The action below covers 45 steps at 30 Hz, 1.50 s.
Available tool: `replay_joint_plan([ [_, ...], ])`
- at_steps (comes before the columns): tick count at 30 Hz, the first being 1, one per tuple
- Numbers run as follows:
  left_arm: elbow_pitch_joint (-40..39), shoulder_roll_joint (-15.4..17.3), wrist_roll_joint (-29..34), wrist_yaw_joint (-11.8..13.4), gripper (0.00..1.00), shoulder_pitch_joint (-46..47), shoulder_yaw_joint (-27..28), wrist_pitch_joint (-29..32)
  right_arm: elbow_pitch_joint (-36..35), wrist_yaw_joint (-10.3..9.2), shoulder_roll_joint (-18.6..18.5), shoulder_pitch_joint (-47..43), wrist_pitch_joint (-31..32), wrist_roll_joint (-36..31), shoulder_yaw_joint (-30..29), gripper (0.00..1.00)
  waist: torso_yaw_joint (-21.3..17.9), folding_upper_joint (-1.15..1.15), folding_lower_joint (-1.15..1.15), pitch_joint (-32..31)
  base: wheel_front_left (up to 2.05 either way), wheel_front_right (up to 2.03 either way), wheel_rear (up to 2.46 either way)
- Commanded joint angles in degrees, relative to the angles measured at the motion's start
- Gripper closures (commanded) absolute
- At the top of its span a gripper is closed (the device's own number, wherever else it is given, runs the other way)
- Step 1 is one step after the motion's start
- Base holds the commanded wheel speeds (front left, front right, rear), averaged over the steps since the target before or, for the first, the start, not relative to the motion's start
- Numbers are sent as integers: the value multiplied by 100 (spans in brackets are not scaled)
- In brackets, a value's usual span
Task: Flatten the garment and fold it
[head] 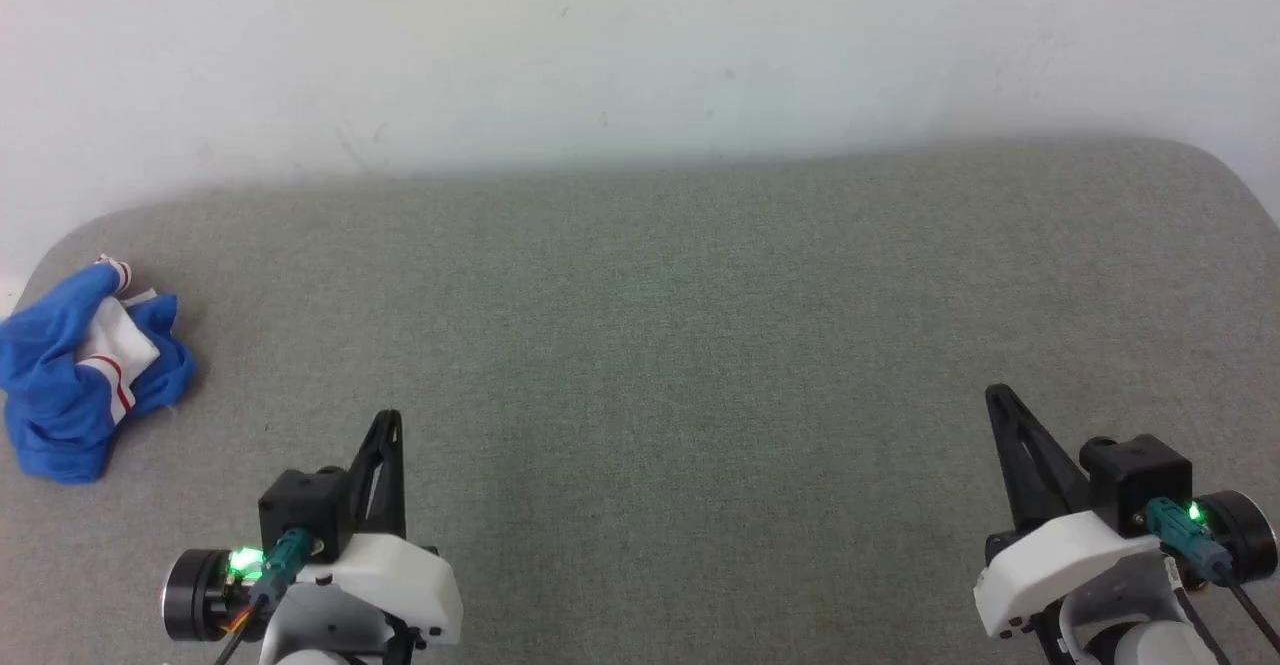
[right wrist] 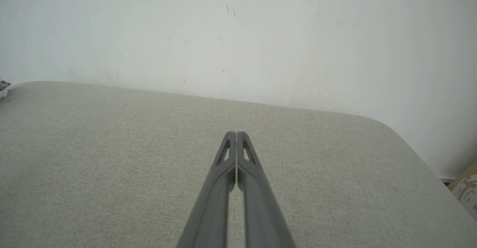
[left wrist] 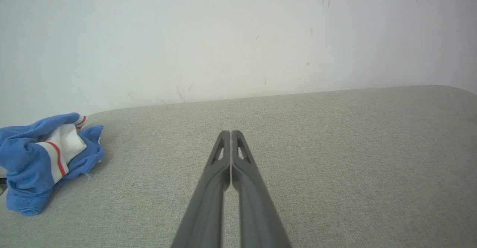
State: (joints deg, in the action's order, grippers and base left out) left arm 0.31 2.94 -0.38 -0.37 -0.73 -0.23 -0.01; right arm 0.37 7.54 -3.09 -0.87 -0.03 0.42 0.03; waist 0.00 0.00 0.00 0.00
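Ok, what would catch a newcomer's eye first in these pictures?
The crumpled blue garment, bunched at the left edge of the grey fabric-covered table, with white and red trim showing. Then the left gripper and right gripper, both shut, at the near side, apart from the garment.

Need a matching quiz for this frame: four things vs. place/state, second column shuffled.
1. blue garment
2. left gripper
3. right gripper
4. wall

A. shut, lower right of head view
B. white, behind the grey table
C. crumpled, at the table's left edge
D. shut, lower left of head view

Pairs: 1-C, 2-D, 3-A, 4-B
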Motion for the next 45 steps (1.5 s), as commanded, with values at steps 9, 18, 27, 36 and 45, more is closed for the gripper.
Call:
replay_joint_plan([
  [9, -31, -6, 38, 37, 100, 73, 23, 1, -37, -5, 22, 87, 3, -42, -3, 100, 0, 0, 0, 0, 0, 0, 0],
  [18, 4, 1, -1, -1, 0, -2, -5, -2, 7, 0, -3, -3, -1, 4, 1, 0, 0, 0, 0, 0, 0, 0, 0],
  [27, 43, 0, -22, 28, 0, 9, -75, -82, 62, 0, -4, 7, -82, 62, 10, 0, 5, 0, 0, 7, 0, 0, 0],
  [36, 89, -1, -46, 64, 0, 18, -152, -190, 107, -1, -2, 7, -189, 77, -10, 0, 82, 0, 0, 3, 0, 0, 0],
  [45, 130, -1, -57, 86, 0, 4, -202, -298, 111, -1, 0, 2, -297, 22, -20, 0, 275, 0, 0, -16, 0, 0, 0],
])
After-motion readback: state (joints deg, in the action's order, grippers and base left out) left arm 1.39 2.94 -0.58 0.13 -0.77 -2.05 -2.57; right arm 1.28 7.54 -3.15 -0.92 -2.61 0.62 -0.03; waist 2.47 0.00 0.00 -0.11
